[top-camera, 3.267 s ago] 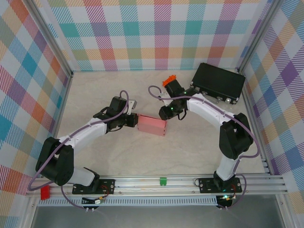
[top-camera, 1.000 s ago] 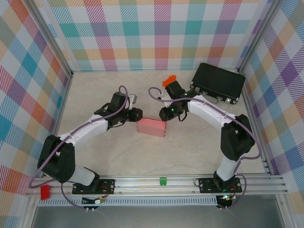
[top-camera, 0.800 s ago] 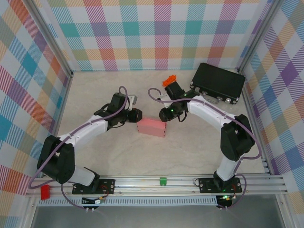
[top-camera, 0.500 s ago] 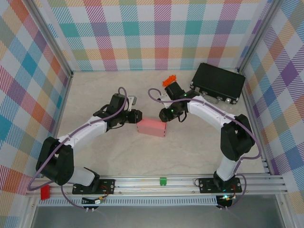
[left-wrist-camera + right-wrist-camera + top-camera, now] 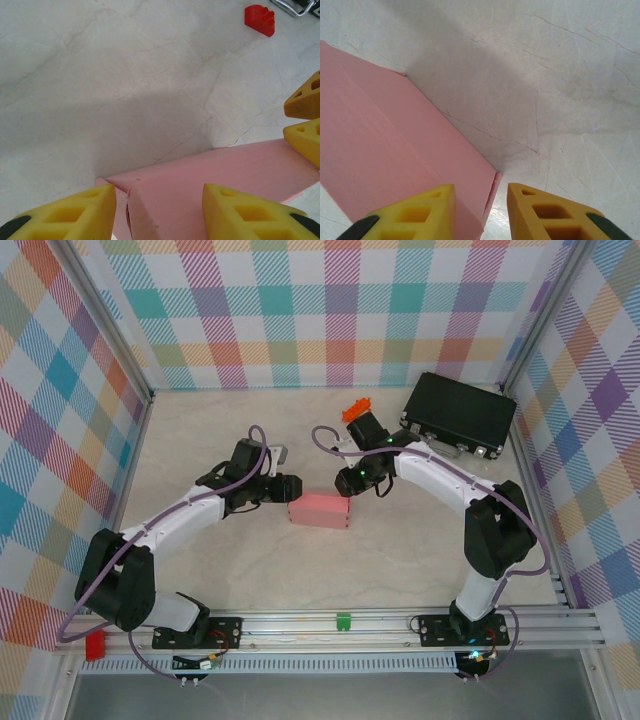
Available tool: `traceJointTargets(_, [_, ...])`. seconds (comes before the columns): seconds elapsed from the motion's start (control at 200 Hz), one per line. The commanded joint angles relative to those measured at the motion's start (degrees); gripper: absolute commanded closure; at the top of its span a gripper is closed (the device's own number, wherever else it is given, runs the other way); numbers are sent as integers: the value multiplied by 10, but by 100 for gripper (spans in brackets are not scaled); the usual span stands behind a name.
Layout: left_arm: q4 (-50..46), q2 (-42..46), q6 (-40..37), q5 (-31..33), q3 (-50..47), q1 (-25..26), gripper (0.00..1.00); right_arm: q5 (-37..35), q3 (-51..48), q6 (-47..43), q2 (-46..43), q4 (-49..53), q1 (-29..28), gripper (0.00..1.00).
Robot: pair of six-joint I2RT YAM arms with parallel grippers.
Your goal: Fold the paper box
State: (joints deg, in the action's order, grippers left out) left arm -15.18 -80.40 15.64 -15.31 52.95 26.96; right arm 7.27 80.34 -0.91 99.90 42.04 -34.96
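The paper box [image 5: 319, 509] lies mid-frame on the bench [image 5: 200, 440]; the left hand [image 5: 284, 489], released, straddles its left end, the right hand [image 5: 350, 483], released, its upper-right corner.

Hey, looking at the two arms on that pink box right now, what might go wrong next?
The flap at the paper box's right end stands slightly ajar between the right pincer's fingers; closing there may crease it instead of tucking it. The left pincer straddles the other end, open; a push could slide the light box on the smooth table.
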Motion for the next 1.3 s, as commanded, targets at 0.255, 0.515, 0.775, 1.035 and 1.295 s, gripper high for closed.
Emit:
traceJointTargets(0.255, [-59, 47, -4, 37, -2, 1, 43, 4, -1, -4, -9, 9, -4, 66])
traceJointTargets(0.515, [-54, 54, -5, 15, -11, 1, 41, -2, 0, -5, -10, 10, -5, 66])
traceJointTargets(0.775, [-46, 53, -8, 16, -14, 1, 42, -27, 2, 5, -5, 8, -4, 67])
traceJointTargets(1.035, [-41, 39, -10, 12, -18, 1, 43, -65, 12, 28, -10, 1, -4, 63])
traceJointTargets(1.295, [-36, 32, -13, 16, -20, 1, 44, -128, 7, 64, -51, -14, 0, 58])
